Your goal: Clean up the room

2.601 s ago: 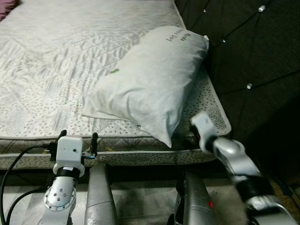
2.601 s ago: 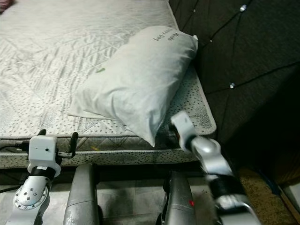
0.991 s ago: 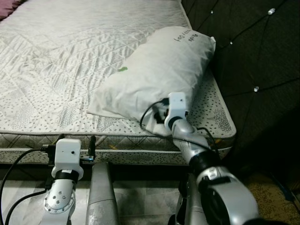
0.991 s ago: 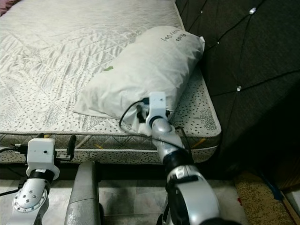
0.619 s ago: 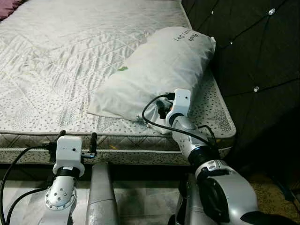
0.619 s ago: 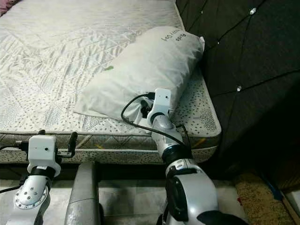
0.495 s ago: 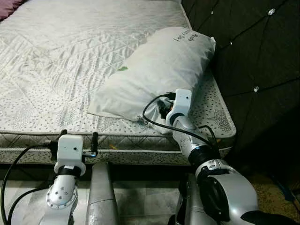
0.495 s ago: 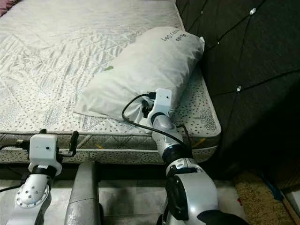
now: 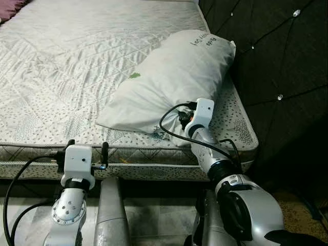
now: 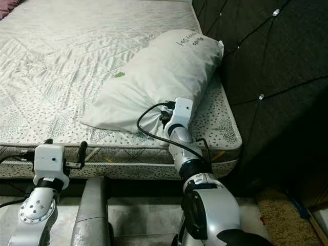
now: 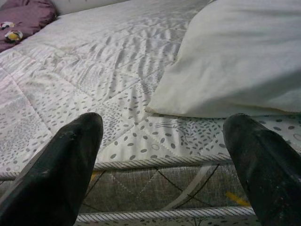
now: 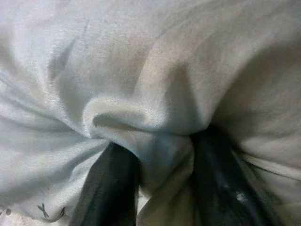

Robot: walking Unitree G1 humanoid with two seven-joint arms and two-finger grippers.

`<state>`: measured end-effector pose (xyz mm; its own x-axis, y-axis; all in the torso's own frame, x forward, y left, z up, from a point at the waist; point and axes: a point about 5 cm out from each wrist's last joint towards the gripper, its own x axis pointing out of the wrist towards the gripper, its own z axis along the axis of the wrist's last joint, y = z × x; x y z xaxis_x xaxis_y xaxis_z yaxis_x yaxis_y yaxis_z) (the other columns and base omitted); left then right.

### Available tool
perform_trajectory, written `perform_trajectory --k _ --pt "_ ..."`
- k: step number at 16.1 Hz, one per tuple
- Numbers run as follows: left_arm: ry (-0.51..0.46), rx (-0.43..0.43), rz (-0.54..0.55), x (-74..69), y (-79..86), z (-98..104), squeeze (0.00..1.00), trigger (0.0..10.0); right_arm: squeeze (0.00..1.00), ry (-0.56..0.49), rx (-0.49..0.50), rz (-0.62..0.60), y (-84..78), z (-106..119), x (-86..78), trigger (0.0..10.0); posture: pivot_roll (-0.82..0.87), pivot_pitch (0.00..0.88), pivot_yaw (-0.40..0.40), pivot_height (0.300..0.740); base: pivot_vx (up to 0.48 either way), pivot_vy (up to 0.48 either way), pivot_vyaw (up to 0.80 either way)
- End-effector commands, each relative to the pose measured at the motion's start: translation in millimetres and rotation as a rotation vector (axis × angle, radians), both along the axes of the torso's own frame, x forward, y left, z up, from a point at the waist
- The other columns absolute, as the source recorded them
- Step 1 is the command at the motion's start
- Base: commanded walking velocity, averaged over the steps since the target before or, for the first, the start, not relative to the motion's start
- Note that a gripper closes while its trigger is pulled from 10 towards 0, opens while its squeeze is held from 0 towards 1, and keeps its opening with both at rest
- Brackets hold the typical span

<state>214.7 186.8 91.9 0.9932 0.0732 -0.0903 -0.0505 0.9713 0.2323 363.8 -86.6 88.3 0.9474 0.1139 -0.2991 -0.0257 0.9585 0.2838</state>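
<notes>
Pillow [image 9: 174, 77] lies on the mattress [image 9: 61, 66] by the headboard [image 9: 277, 61]. Since 2.6 s ago the right gripper [image 12: 160, 176] has reached its near corner and pinched a fold of cover; grip depth unclear, probably shallow. Left gripper [image 11: 162, 155] idle, fingers apart. Repositioning can start.

A home bedroom, bare white quilted mattress with grey speckled pattern [image 9: 77, 66] across the frame, plump white pillow [image 9: 169, 82] at centre right, dark button-tufted upholstered headboard [image 9: 271, 61] along the right edge
</notes>
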Motion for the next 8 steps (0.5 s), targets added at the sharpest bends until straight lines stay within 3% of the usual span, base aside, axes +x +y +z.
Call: perform_trajectory --k 1,4,6,8 --pt "0.005 -0.006 -0.017 1.0 -3.6 -2.0 0.0 10.0 0.0 -0.045 -0.001 -0.074 -18.3 12.0 8.6 0.0 0.17 0.024 -0.055 0.527 0.0 0.0 0.0" --pt "0.003 -0.01 -0.021 3.1 -6.0 -3.0 0.0 10.0 0.0 -0.098 -0.042 -0.143 -42.0 19.4 12.9 0.0 0.16 0.015 -0.055 0.527 0.0 0.0 0.0" --pt "0.002 -0.011 -0.021 4.2 -6.5 -3.1 0.0 10.0 0.0 -0.143 -0.085 -0.212 -70.3 30.6 17.9 0.0 0.16 0.012 -0.055 0.527 0.0 0.0 0.0" --pt "0.001 -0.014 -0.022 5.5 -7.4 -3.7 0.0 10.0 0.0 -0.192 -0.153 -0.322 -116.9 48.7 20.9 0.0 0.15 0.007 -0.053 0.527 0.0 0.0 0.0"
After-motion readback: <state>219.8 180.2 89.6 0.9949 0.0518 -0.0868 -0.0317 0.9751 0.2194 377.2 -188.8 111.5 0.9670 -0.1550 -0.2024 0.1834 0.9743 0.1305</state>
